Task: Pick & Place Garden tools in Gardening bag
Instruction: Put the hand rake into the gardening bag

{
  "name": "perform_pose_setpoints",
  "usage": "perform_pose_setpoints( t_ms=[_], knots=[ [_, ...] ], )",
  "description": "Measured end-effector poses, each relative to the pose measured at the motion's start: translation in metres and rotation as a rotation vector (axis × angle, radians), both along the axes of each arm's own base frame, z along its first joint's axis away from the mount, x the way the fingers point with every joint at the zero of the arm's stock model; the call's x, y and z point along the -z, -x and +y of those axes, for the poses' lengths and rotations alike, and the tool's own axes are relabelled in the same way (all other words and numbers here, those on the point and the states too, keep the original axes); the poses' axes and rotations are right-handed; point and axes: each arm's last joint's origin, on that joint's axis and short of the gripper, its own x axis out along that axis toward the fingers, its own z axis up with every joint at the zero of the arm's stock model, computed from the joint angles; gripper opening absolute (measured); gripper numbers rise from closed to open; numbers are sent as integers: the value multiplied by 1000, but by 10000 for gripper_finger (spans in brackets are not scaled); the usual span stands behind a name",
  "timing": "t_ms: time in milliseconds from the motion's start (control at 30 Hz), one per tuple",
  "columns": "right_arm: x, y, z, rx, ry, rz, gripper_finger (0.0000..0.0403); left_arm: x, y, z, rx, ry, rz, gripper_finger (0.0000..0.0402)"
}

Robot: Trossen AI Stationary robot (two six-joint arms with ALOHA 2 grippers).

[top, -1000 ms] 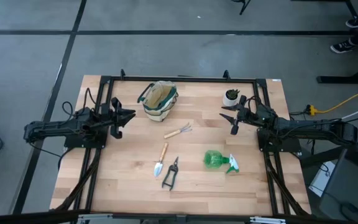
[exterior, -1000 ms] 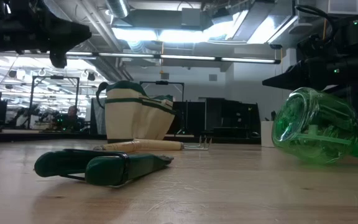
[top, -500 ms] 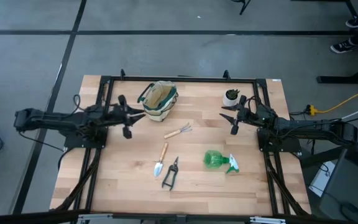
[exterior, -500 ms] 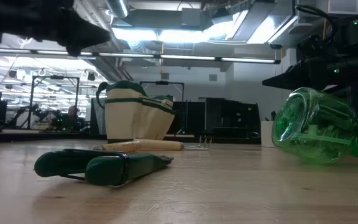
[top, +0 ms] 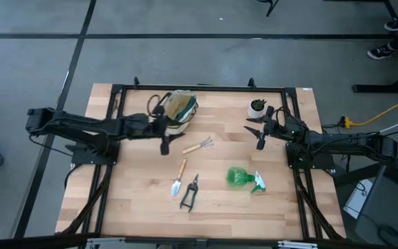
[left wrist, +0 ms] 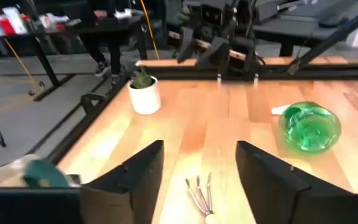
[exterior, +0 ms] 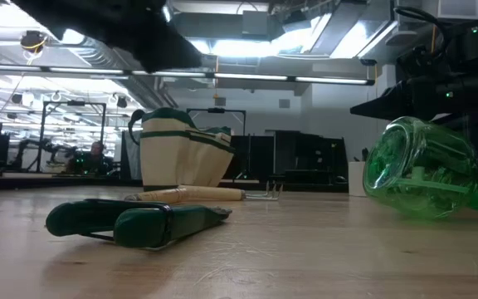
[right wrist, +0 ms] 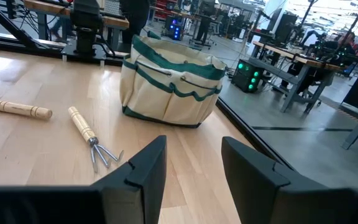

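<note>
High view: no writing legible on gardening bag or spray bottle.

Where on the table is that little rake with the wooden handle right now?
From above, the hand rake lies flat near the table's middle, just in front of the canvas bag, with the trowel nearer the front edge.

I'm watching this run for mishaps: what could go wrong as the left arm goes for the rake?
The left hand, fingers open, hovers right beside the bag, so it may bump the bag. The rake lies flat, so the fingers may slip on its thin handle. The spray bottle lies on its side and might roll if knocked.
</note>
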Motion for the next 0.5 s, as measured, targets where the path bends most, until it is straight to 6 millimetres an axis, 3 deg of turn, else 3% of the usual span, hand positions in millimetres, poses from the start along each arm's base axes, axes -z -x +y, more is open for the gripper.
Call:
perform_pose_setpoints(
  t_ms=[167, 500],
  knots=[
    [0, 0, 0, 1, 0, 0, 158, 13, -32, -1, 5, 18, 91, 223],
    [0, 0, 0, 1, 0, 0, 158, 54, -93, 1, 5, 77, 289, 206]
  ],
)
